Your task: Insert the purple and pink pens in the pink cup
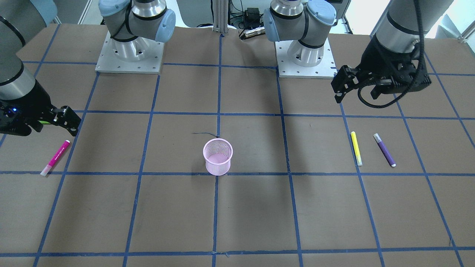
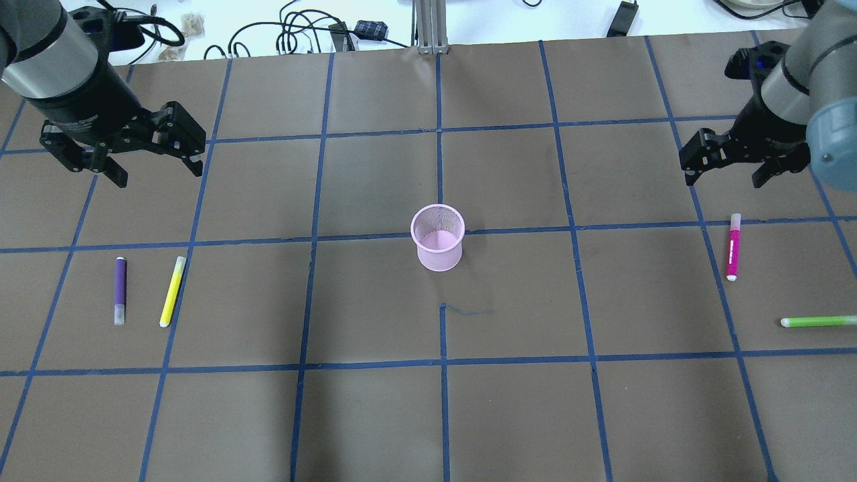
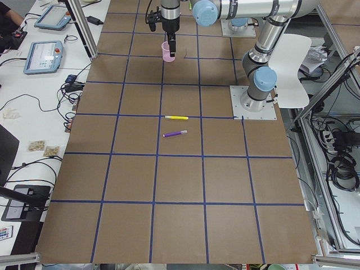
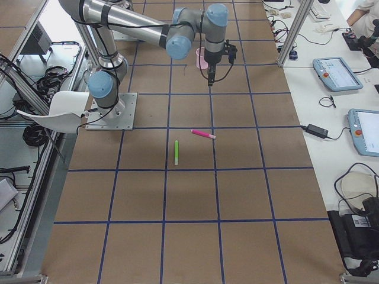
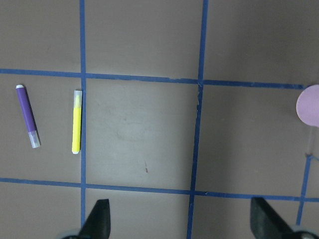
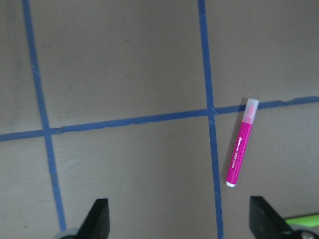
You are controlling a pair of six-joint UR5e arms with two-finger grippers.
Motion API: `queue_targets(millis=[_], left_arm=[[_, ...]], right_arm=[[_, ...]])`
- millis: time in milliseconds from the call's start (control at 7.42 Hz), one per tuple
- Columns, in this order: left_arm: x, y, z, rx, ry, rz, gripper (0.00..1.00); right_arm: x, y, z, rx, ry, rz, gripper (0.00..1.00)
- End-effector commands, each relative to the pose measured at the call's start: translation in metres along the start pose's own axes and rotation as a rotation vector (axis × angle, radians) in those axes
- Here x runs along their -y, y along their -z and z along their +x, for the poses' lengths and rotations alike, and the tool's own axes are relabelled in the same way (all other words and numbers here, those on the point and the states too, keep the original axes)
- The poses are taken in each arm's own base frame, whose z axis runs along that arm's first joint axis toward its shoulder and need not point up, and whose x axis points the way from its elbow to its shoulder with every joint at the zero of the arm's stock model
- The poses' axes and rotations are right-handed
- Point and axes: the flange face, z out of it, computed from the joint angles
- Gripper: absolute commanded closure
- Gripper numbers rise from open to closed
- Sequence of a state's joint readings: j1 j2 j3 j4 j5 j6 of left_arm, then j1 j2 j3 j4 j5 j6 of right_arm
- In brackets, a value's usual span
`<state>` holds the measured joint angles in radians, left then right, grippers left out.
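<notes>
Two grippers hang above the table point(image 2: 375, 415), each with its fingers spread wide and nothing between them. The left gripper point(image 2: 159, 171) is over the robot's left side and the right gripper point(image 2: 725, 179) over its right. Well apart from both, the cup point(image 2: 438, 237) stands upright at the table's middle, beside a crossing of the blue tape point(image 2: 321, 137), mouth up; through the mesh it looks empty, though the view is too coarse to be sure. On the left side the purple pen point(image 2: 120, 290) lies flat inside a taped square. Just beside it, roughly parallel and not touching, the yellow pen point(image 2: 173, 291) lies close along a tape line. On the right side the pink pen point(image 2: 734, 246) lies flat with its pale cap end at a tape line and its body alongside another. A green pen point(image 2: 818, 322) lies crosswise a little farther right, apart from the pink one. Neither gripper touches any pen.
</notes>
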<state>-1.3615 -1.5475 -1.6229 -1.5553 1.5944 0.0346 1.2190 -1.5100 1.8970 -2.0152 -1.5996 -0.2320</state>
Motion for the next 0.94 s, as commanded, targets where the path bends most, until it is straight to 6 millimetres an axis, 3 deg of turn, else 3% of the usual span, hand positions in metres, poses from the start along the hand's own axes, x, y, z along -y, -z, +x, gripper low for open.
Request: queue_targets(millis=[0,135,270,539,809], left_arm=[[0.03,-0.047,-0.096,-0.012,0.182,-0.07,0.0],[0.044,-0.071,-0.132,-0.02,0.204,-0.064,0.0],[0.051,-0.089,-0.162,-0.016,0.166,-0.054,0.0],[0.05,-0.129,-0.22,-0.048,0.213,-0.107,0.0],[0.076,-0.178,-0.244,-0.032,0.232,-0.068,0.0]], right_arm=[[-0.033,-0.085,0.06,-0.021,-0.065,0.042,0.0],[-0.031,-0.115,0.071,-0.014,-0.086,0.031,0.0],[-0.029,-0.133,0.073,-0.017,-0.094,0.017,0.0],[-0.037,-0.155,0.069,-0.005,-0.096,-0.02,0.02],[-0.037,-0.165,0.071,-0.01,-0.088,-0.029,0.21]])
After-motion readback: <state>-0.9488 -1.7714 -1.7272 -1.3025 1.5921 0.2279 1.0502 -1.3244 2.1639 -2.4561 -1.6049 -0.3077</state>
